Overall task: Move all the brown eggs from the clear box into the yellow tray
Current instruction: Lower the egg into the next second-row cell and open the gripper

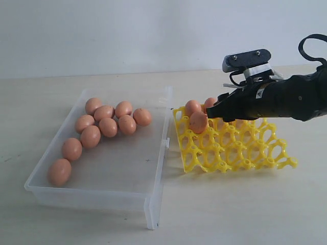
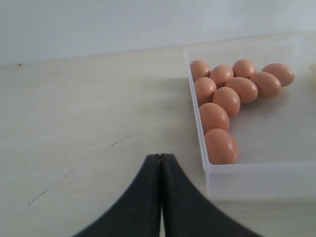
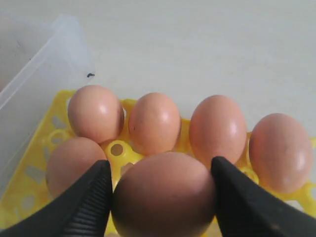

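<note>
Right gripper (image 3: pixel 162 165) clamps orange-brown oval egg (image 3: pixel 163 197), left gripper (image 2: pixel 160 157) closed, empty; we should lower it centred into yellow openwork plastic tray (image 3: pixel 124 159).

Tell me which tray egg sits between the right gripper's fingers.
None: the egg between both black fingers is held above the tray; the other five sit outside them.

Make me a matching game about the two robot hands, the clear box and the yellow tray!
Things:
1. left hand
2. right hand
3. clear box
4. yellow tray

What fits:
A. has ten eggs lying in it
B. shut, with nothing in it, over bare table
C. closed around one egg
D. a grid of round cups

Pairs: 1-B, 2-C, 3-A, 4-D
</note>
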{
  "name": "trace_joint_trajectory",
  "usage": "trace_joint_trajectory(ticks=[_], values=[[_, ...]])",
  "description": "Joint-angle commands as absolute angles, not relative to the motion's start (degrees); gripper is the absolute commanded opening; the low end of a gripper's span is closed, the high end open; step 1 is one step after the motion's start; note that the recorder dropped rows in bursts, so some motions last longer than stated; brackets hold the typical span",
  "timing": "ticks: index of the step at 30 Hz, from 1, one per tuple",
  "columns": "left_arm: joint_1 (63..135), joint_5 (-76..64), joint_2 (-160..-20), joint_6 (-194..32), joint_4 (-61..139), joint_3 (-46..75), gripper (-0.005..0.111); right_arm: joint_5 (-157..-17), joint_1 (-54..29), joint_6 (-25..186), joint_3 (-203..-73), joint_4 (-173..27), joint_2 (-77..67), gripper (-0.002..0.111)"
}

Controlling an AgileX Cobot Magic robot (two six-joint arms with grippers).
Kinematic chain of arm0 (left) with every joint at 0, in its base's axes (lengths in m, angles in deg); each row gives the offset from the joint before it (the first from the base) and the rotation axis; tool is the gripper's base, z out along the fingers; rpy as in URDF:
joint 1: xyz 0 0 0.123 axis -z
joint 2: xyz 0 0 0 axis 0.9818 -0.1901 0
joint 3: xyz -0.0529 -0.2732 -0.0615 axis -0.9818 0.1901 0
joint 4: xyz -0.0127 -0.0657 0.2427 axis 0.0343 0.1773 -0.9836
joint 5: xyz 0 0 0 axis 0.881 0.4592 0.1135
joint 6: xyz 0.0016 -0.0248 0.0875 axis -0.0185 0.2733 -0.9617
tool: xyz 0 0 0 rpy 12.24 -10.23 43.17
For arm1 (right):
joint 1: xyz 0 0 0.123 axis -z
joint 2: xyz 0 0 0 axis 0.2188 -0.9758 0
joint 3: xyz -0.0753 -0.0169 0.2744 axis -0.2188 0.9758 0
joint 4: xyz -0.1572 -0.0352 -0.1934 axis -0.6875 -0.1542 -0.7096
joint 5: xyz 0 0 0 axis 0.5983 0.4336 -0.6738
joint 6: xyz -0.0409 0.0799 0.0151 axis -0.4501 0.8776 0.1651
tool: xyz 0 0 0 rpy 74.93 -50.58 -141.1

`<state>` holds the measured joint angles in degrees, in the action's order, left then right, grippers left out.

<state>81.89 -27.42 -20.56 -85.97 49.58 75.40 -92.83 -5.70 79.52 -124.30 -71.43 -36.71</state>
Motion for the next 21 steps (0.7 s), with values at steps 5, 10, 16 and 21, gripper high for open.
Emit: trace_joint_trajectory(ticks=[5, 10, 16, 21], values=[[81.8, -26.9, -20.2, -86.0, 49.6, 75.2, 0.0, -94.0, -6.5, 79.0, -127.8, -71.6, -39.0, 0.0], [81.8, -26.9, -20.2, -86.0, 49.6, 75.2, 0.0, -93.4, -6.7, 79.0, -128.1, -71.6, -40.4, 0.0], [81.8, -26.9, -20.2, -85.8, 49.6, 75.2, 0.0, -93.2, -6.7, 79.0, -128.1, -71.6, -41.1, 0.0], [81.8, -26.9, -20.2, -86.0, 49.6, 75.2, 0.0, -93.2, -6.7, 79.0, -128.1, -71.6, -41.8, 0.0]])
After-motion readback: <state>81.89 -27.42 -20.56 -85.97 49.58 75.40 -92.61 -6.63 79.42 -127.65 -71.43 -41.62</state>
